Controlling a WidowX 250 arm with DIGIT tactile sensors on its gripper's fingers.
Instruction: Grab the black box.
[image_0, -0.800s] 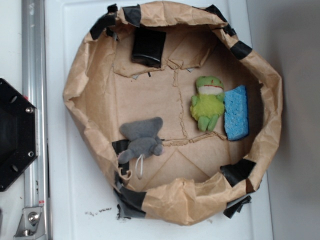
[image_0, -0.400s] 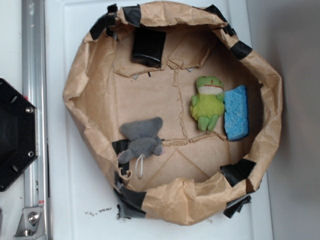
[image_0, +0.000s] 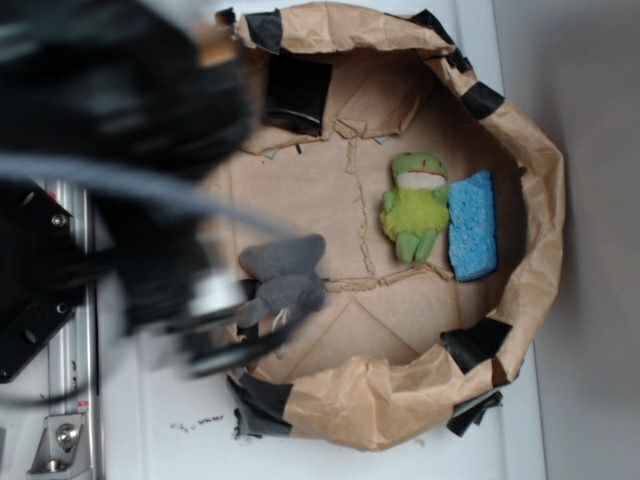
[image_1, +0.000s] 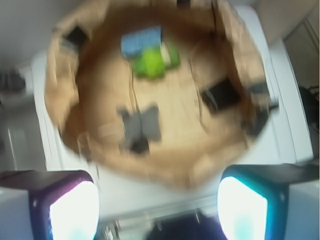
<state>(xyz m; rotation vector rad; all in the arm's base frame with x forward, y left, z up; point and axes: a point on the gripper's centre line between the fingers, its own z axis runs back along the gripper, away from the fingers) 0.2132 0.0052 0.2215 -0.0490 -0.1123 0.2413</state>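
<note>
The black box (image_0: 297, 92) leans against the far wall of the paper bowl (image_0: 520, 150), well apart from the blurred gripper (image_1: 157, 200), whose fingers stand wide, empty.

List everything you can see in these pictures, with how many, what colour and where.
black box: one, glossy black, far-left inside the paper basin
paper basin: one, brown with black tape patches, on the white surface
grey plush toy: one, grey, near-left floor of the basin
green plush toy: one, green, right side, beside the sponge
sponge: one, blue, against the right wall
hexagonal plate: one, black, left of the basin
arm: one, black, blurred, over the left edge
claw: one, open, empty, above the basin
</note>
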